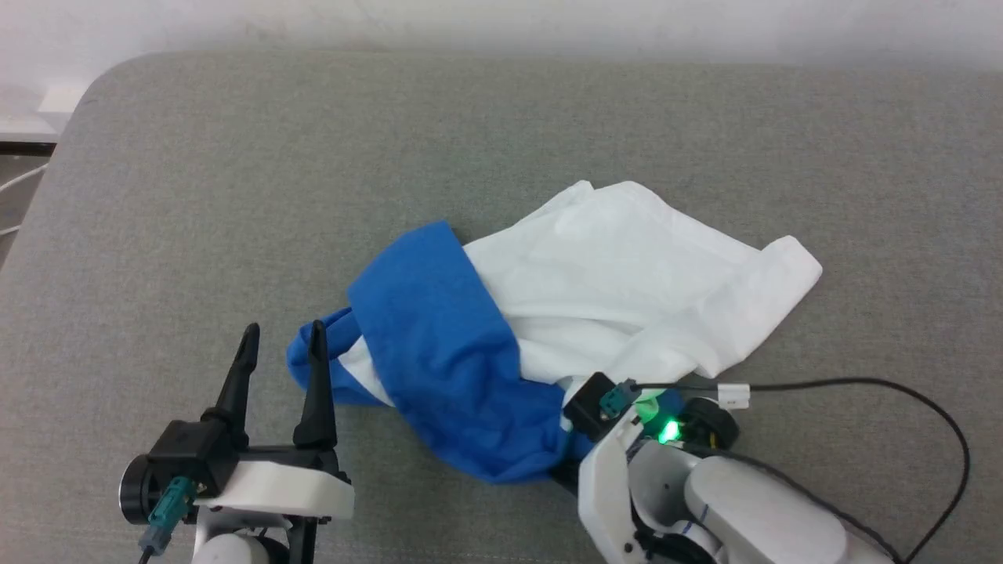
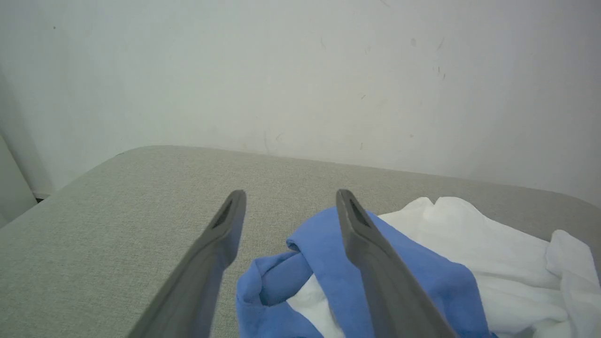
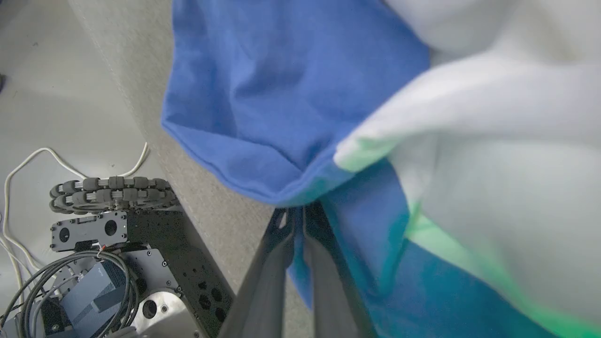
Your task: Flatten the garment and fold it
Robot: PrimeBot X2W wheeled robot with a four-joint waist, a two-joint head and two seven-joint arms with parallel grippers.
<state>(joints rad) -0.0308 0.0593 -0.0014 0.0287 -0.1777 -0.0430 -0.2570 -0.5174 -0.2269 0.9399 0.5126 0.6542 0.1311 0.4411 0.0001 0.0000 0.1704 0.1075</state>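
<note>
Between the tips of my right gripper (image 3: 295, 215) a thin fold of blue cloth is pinched. The two dark fingers stand almost together, closed on the near blue hem of the garment (image 3: 281, 94). From that pinch the cloth runs forward past the tips, blue first. It then turns white toward the outer side, tinted green where my wrist light falls on it.

My left gripper (image 1: 284, 335) is spread wide and holds nothing. Just off its inner finger, on the side toward my other arm, sits the bunched end of the blue band (image 1: 439, 345). In the left wrist view that bunch lies low between the fingers and passes behind the inner one. I cannot tell whether cloth and finger touch.

Farther out, the white body (image 1: 627, 266) stretches away beyond both sets of jaws, crumpled on the grey padded surface (image 1: 313, 157). Its far corner is well apart from either.

The long axis runs on a slant, from the blue bunch beside my left jaws to the white corner far ahead of my right. I judge flattening needs a second hold. My left jaws are much the nearer to the free blue end, needing only a short shift inward and down. Pulling with one grip alone would likely drag the heap rather than spread it.
</note>
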